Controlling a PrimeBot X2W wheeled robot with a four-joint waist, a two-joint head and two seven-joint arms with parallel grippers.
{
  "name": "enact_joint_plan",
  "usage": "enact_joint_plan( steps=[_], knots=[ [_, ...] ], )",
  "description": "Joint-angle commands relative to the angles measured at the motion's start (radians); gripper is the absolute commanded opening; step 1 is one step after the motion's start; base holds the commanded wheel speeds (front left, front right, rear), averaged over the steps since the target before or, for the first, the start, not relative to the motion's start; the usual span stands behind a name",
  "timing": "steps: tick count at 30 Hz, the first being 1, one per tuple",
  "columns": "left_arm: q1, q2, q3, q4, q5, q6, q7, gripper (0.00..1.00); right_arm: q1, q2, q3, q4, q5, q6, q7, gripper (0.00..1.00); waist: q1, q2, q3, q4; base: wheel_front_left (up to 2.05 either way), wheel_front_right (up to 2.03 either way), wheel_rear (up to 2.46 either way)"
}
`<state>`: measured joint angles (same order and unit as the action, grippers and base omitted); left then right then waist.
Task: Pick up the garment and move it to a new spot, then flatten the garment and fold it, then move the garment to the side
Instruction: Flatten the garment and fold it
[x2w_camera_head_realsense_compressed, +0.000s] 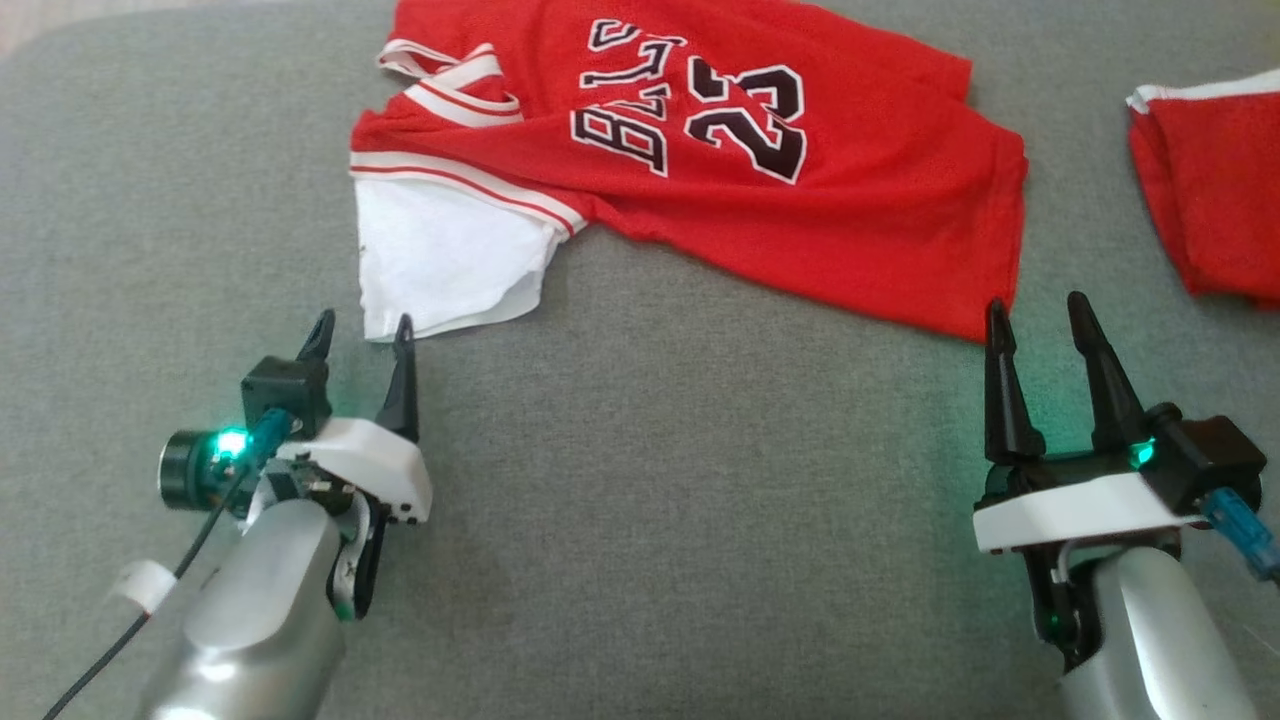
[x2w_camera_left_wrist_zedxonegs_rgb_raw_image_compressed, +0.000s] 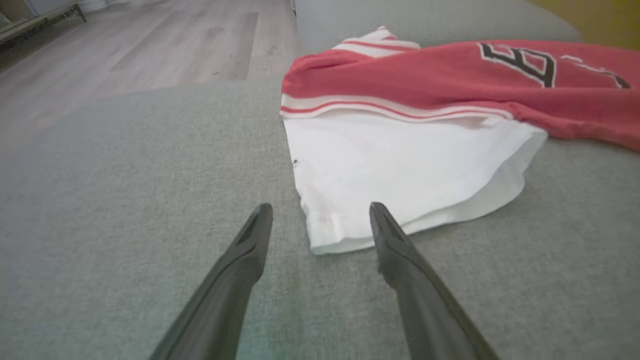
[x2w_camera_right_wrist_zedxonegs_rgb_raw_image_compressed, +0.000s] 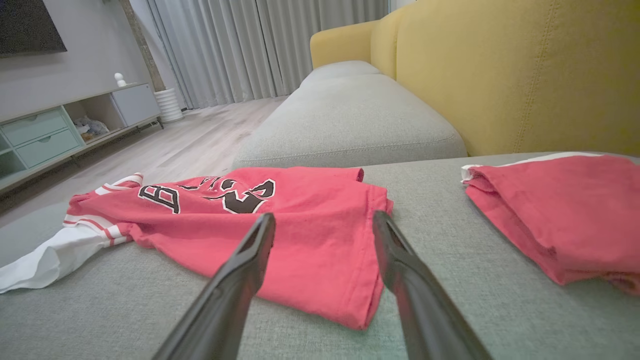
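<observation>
red jersey (x2w_camera_head_realsense_compressed: 800, 200) lies rumpled on grey sofa cushion (x2w_camera_head_realsense_compressed: 640, 520). white sleeve (x2w_camera_head_realsense_compressed: 440, 260) just beside left gripper (x2w_camera_head_realsense_compressed: 362, 320); right gripper (x2w_camera_head_realsense_compressed: 1037, 302) near hem corner. both grippers' fingers spread, empty.

Garment (x2w_camera_head_realsense_compressed: 880, 210): red, black 23 and lettering outlined white; sleeve (x2w_camera_head_realsense_compressed: 440, 250) white, red-striped white trim. Sofa cushion (x2w_camera_head_realsense_compressed: 650, 500) grey. Second garment (x2w_camera_head_realsense_compressed: 1215, 190) red. Backrest (x2w_camera_right_wrist_zedxonegs_rgb_raw_image_compressed: 500, 75) yellow.
</observation>
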<state>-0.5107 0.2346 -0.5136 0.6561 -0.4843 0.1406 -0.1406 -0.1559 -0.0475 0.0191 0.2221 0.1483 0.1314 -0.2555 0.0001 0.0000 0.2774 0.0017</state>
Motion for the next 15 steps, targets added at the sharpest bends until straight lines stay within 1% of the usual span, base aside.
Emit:
enact_joint_plan(
  steps=[1, 11, 15],
  knots=[
    [-0.039, 0.028, 0.041, -0.005, -0.006, -0.001, -0.003, 1.00, -0.032, -0.003, 0.020, -0.034, -0.004, -0.001, -0.006, 1.00, -0.0001, 0.0000, 0.008, -0.009, 0.00, 0.00, 0.00],
    [-0.103, 0.025, 0.047, 0.114, -0.028, -0.025, 0.002, 1.00, -0.042, -0.003, 0.020, -0.036, 0.003, -0.001, -0.006, 1.00, -0.0001, 0.0000, 0.035, -0.033, 0.00, 0.00, 0.00],
    [-0.126, 0.024, 0.036, 0.161, -0.030, -0.035, 0.039, 1.00, -0.045, -0.003, 0.019, -0.035, 0.006, -0.001, -0.006, 1.00, -0.0001, 0.0000, 0.043, -0.039, 0.00, 0.00, 0.00]
  ],
)
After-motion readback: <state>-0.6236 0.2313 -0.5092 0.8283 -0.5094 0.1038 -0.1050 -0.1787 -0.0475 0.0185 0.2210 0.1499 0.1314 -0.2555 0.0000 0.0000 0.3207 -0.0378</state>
